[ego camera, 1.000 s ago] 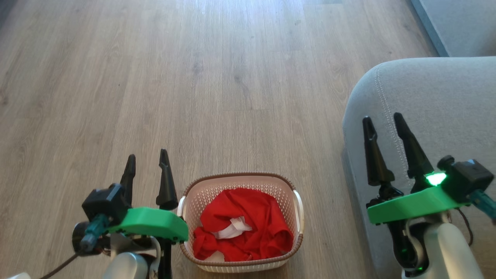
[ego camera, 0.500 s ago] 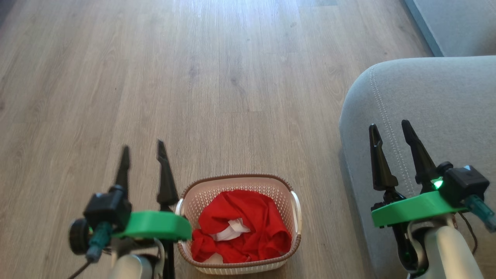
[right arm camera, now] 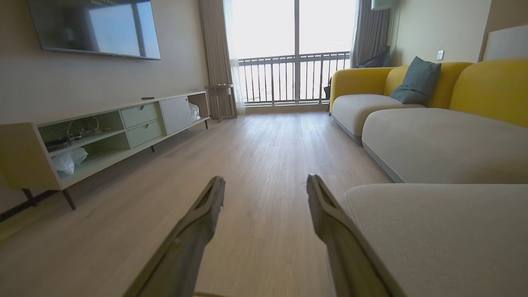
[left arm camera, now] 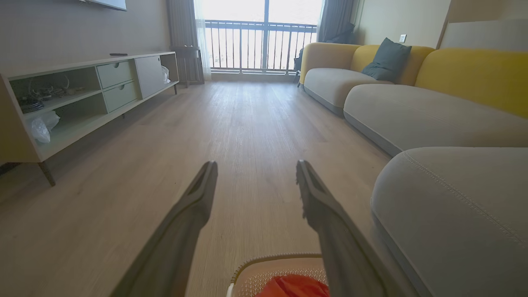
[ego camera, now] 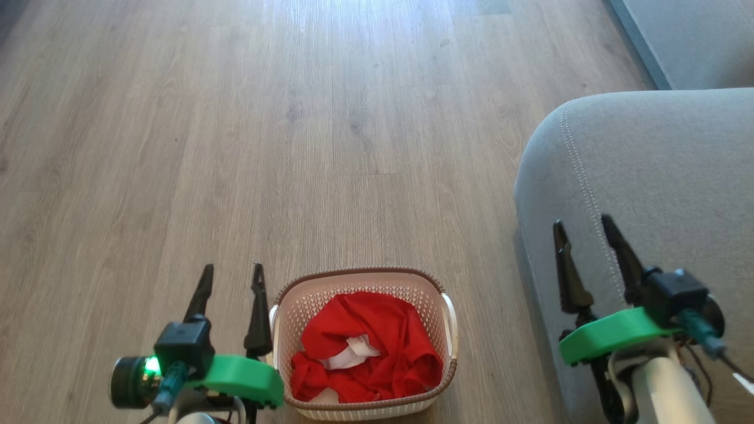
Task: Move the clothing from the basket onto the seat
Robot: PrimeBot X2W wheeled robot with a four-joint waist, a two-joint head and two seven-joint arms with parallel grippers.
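The left tool (ego camera: 232, 270) hangs with its two dark fingers spread wide and nothing between them, pointing forward over the wooden floor (ego camera: 294, 147). Just beside it, on its right, the basket (ego camera: 359, 272) stands on the floor. In the head view the inner finger overlaps the basket's left handle, and I cannot tell whether they touch. The clothing (ego camera: 389, 347) lies bunched inside the basket, red with a white patch near its middle, to the right of the fingers and back from their tips. In the left wrist view the basket's rim and a bit of red sit at the bottom edge, between the fingers and nearer the right one. The right tool (ego camera: 582, 222) is likewise spread wide and empty, poised over the rounded, stitched edge of the grey seat (ego camera: 660, 176), well apart from the basket. A strip of floor separates the seat and the basket.
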